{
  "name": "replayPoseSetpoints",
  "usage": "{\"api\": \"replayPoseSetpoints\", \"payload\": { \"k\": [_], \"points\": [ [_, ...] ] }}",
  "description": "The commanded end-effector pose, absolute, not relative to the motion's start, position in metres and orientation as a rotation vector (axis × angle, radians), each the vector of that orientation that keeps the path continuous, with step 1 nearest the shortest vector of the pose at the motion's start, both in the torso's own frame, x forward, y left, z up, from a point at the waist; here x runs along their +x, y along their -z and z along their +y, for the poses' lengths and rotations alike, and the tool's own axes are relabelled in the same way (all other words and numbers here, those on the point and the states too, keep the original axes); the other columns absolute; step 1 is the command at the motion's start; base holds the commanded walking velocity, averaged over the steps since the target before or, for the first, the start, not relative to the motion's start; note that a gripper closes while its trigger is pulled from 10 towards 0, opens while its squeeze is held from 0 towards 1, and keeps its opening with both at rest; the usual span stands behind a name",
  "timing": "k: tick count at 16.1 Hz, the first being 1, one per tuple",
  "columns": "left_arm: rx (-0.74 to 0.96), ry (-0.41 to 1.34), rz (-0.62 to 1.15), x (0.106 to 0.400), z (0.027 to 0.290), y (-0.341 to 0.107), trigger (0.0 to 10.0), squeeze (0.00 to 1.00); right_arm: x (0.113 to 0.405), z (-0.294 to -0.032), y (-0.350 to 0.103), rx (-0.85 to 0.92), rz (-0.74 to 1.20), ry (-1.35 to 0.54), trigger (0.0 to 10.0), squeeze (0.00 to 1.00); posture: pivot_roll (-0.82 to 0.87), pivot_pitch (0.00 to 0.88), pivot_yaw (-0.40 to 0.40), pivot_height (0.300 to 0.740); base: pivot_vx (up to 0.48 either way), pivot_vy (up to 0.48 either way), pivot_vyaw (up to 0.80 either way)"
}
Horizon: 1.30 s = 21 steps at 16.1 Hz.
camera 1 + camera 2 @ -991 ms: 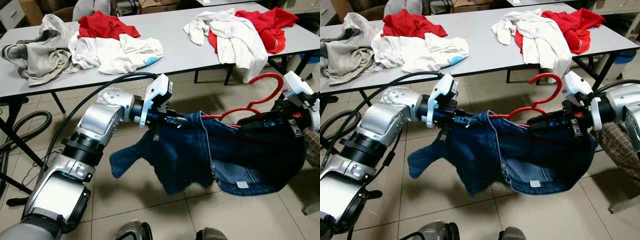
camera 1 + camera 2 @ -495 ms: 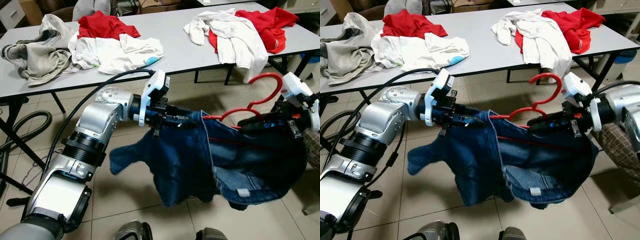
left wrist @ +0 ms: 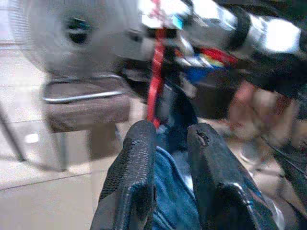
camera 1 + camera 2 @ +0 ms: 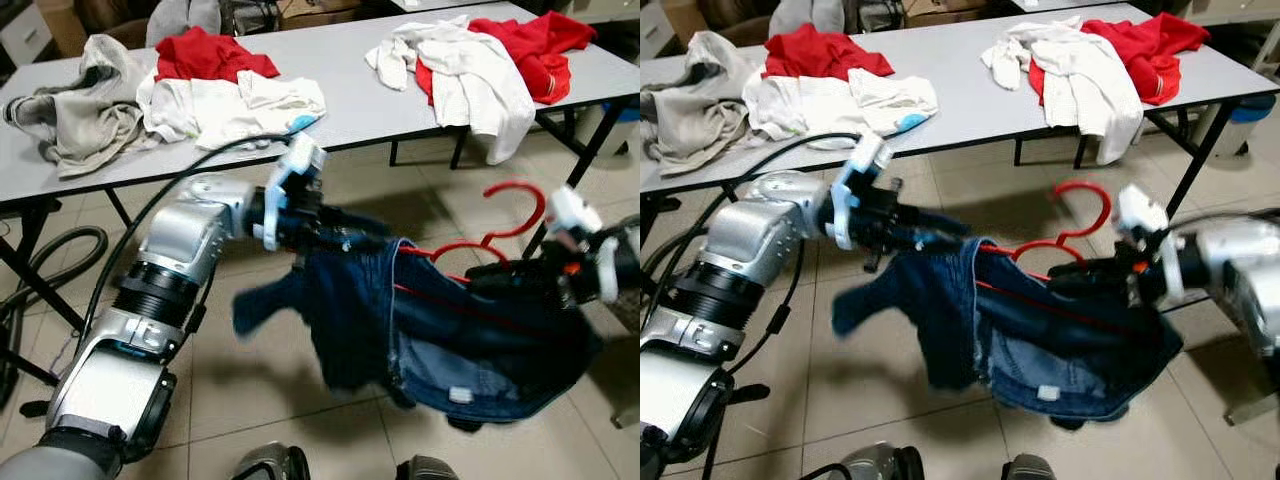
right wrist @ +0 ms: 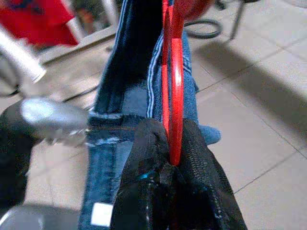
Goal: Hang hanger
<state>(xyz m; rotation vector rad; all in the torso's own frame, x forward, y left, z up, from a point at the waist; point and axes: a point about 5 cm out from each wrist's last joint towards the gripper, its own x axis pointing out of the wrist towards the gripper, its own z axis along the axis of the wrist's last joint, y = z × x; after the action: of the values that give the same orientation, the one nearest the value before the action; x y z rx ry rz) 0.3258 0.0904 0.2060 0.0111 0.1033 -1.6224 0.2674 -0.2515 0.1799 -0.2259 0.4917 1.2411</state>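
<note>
The place looks like a plain workroom or lab used for sorting laundry: a long grey counter (image 4: pixel 350 95) on black metal legs carries heaps of red, white and grey clothes (image 4: pixel 235 95), above a beige tiled floor (image 4: pixel 250 400) with a black hose (image 4: pixel 55 265).

Open tiled floor (image 4: pixel 250 360) lies below the hanging jeans (image 4: pixel 440 330). Beyond the jeans the worktop (image 4: pixel 350 70) blocks the way, heaped with clothes (image 4: pixel 230 95), its dark legs (image 4: pixel 575 170) standing just behind the jeans.
</note>
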Motion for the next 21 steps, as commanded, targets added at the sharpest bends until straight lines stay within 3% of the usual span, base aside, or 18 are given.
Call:
{"api": "replayPoseSetpoints", "payload": {
  "k": [1,5,6,7,9,14,18,21],
  "points": [
    [-0.011,1.381,0.082,0.337,0.100,-0.200,10.0,0.00,0.266,-0.253,-0.174,-0.205,0.428,-1.067,0.0,0.00,-0.24,0.000,0.121,0.740,0.000,0.000,0.00],
    [0.040,1.035,0.104,0.333,0.111,-0.166,10.0,0.00,0.254,-0.258,-0.136,-0.136,0.418,-0.703,0.0,0.00,-0.21,0.000,0.086,0.740,0.000,0.000,0.00],
    [0.083,0.915,0.107,0.330,0.116,-0.153,10.0,0.00,0.250,-0.258,-0.126,-0.110,0.404,-0.580,8.1,0.00,-0.19,0.000,0.069,0.740,0.000,0.000,0.00],
    [0.070,0.857,0.119,0.327,0.119,-0.147,10.0,0.00,0.247,-0.257,-0.122,-0.093,0.399,-0.520,10.0,0.00,-0.18,0.000,0.061,0.740,0.000,0.000,0.00],
    [0.015,0.591,0.174,0.300,0.143,-0.110,10.0,0.00,0.230,-0.267,-0.100,-0.003,0.396,-0.179,10.0,0.00,-0.15,0.000,0.043,0.740,0.000,0.000,0.00],
    [0.087,0.313,0.201,0.280,0.179,-0.071,10.0,0.00,0.203,-0.258,-0.069,-0.001,0.433,0.019,10.0,0.00,-0.16,0.000,0.076,0.740,0.000,0.000,0.00],
    [0.084,0.317,0.210,0.278,0.169,-0.067,10.0,0.00,0.200,-0.229,-0.067,0.000,0.345,-0.069,10.0,0.00,-0.16,0.000,0.080,0.740,0.234,0.000,0.00],
    [0.064,0.310,0.181,0.289,0.166,-0.073,10.0,0.00,0.212,-0.224,-0.072,0.006,0.301,-0.092,10.0,0.00,-0.16,0.000,0.085,0.740,0.329,0.000,0.80]
  ]
}}
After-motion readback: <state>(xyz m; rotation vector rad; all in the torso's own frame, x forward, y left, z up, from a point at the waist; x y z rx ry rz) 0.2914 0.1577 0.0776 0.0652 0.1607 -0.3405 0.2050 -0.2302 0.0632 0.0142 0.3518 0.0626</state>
